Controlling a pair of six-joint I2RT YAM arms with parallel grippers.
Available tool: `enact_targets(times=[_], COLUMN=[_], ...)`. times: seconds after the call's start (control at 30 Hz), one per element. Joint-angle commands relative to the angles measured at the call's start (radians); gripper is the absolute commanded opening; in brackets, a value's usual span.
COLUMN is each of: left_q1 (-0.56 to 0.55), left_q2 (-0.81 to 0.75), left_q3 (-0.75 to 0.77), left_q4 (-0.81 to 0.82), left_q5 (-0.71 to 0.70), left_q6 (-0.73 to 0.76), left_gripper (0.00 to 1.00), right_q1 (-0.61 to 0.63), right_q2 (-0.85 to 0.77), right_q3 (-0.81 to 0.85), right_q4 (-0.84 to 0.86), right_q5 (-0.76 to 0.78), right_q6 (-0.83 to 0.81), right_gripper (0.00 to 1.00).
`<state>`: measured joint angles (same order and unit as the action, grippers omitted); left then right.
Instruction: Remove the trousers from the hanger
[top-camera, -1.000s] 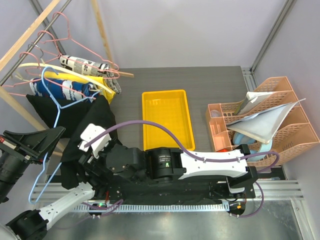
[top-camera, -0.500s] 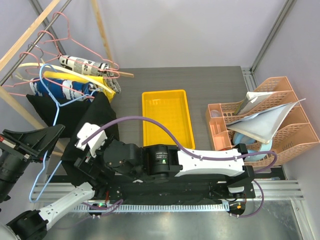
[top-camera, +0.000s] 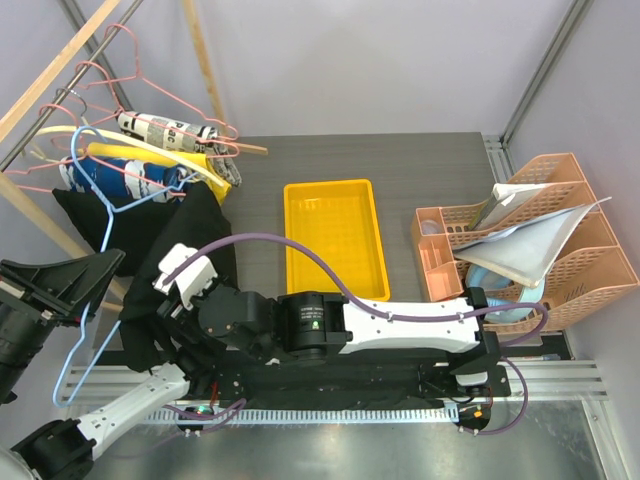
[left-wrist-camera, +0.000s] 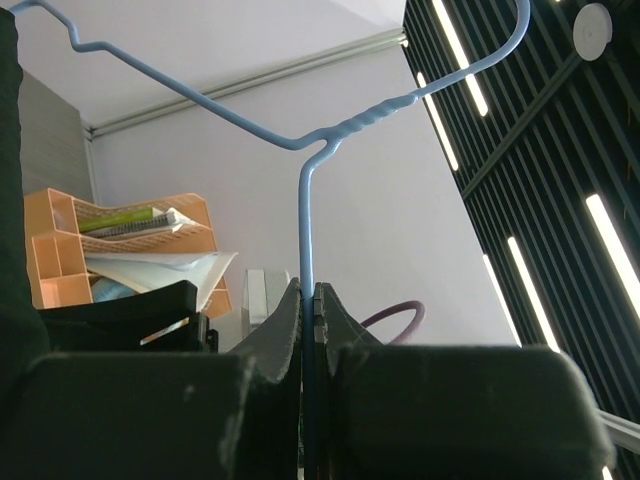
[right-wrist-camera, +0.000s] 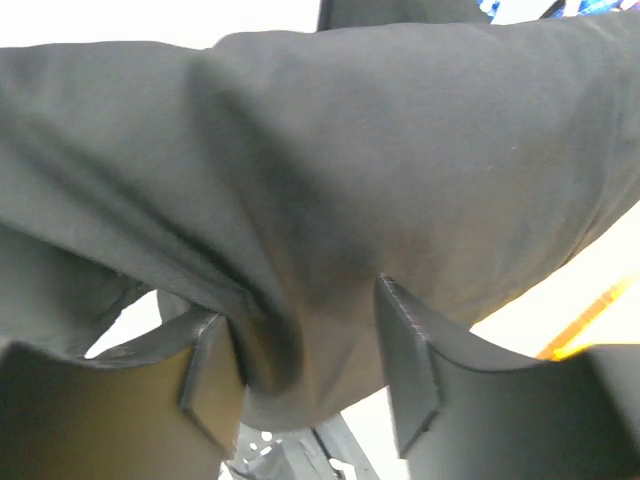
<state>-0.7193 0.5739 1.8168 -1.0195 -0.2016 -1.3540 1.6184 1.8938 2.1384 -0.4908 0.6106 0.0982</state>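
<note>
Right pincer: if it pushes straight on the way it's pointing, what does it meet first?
The black trousers. In the wrist view a fold sits between the fingers of the right pincer and cloth fills the way ahead; what lies behind is hidden.

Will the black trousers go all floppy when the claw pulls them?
Probably floppy: the black trousers sag and fold inside the right claw. Likely soft, so they may bunch up and drag on the blue hanger.
</note>
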Motion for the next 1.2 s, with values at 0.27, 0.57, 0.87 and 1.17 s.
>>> enact_targets(times=[0.27, 0.57, 0.87, 1.17], left_q1=[-0.023, -0.045, -0.066, -0.068], left_q2=[-0.005, 0.020, 0.004, 0.012], left_q3=[0.015, 0.110, 0.067, 0.053], left_q4=[0.137, 0.004, 0.002, 0.010], left_q5=[-0.030, -0.105, -0.125, -0.125], left_q6=[-0.019, -0.007, -0.042, -0.062], left_gripper=[0.00, 0.00, 0.00, 0.00], right_q1=[-0.023, -0.022, -0.018, -0.017], right_q2=[0.038, -0.068, -0.095, -0.048], right_q3=[0.117, 0.081, 0.137, 0.209], right_q4=[0.054, 0.011, -0.018, -0.046], right_q5=[0.066, 0.081, 0.025, -0.067], right_q6=[-0.025, -0.040, -0.037, -0.031], right_gripper=[0.01, 0.01, 0.01, 0.01])
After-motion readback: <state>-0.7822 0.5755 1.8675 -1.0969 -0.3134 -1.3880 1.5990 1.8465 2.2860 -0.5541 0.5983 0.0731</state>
